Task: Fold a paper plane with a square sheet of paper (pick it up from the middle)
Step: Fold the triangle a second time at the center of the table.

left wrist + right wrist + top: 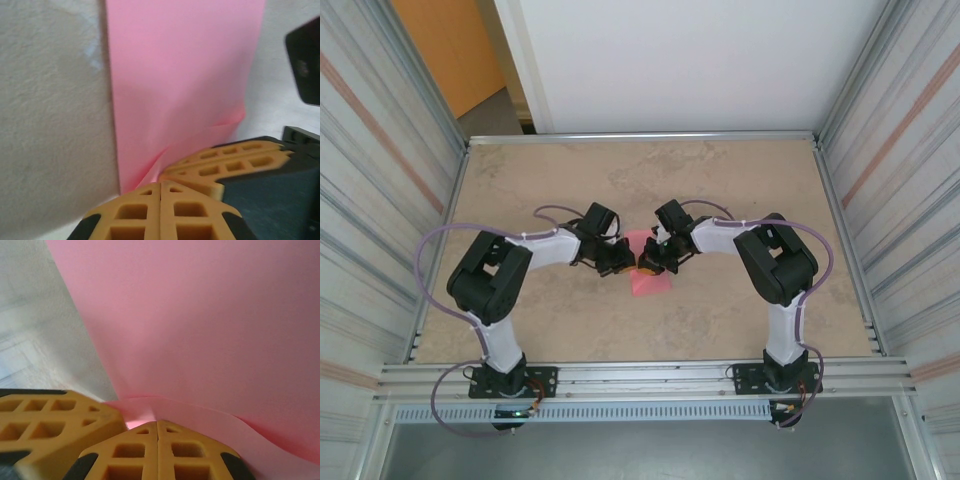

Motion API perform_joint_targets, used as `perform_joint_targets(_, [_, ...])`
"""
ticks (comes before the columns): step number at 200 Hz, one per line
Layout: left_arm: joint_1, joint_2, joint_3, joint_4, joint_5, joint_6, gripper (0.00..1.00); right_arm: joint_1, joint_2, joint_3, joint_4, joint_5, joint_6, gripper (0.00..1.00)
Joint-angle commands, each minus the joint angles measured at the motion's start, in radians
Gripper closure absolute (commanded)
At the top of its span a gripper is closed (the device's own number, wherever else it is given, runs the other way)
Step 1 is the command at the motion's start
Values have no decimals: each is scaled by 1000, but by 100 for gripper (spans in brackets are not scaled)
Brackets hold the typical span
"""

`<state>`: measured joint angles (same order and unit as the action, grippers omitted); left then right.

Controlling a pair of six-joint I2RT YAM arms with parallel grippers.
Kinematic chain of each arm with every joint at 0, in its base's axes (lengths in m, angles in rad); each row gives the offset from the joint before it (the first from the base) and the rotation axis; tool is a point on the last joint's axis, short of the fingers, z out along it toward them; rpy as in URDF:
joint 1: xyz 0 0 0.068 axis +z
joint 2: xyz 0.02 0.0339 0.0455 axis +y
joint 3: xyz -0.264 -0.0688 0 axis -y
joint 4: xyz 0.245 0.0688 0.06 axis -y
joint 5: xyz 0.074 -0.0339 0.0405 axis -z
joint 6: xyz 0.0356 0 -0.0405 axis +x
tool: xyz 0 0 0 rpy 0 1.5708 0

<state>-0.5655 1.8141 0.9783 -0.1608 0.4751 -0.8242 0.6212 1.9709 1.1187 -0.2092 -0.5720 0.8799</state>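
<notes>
Beige tabletop carries the pink sheet at its centre, left claw and right claw both clenched on a puckered ridge at its middle: the pick-up step, apparently, next needing an even, joint lift.

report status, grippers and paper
Left gripper shut on paper. Right gripper shut on it too. Paper on table, pinched edge puckered. Grippers crowd each other.

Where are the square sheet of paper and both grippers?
square sheet of paper (652,283): top view, uncovered near part.
left gripper (160,186): left wrist view, fingertip seam.
right gripper (157,424): right wrist view, fingertip seam.
</notes>
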Motion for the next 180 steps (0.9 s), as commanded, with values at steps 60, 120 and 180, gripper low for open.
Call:
perform_joint_targets(60, [-18,74,55,-148,-104,47,100,-2,-12,-31,-41,49,19,98])
perform_joint_targets(120, [-20,109,63,-179,-98,54,100,-31,-67,-35,2,62,-31,96])
perform_joint_targets(180, [-20,116,74,-202,-105,60,100,-37,-40,-95,13,114,-35,97])
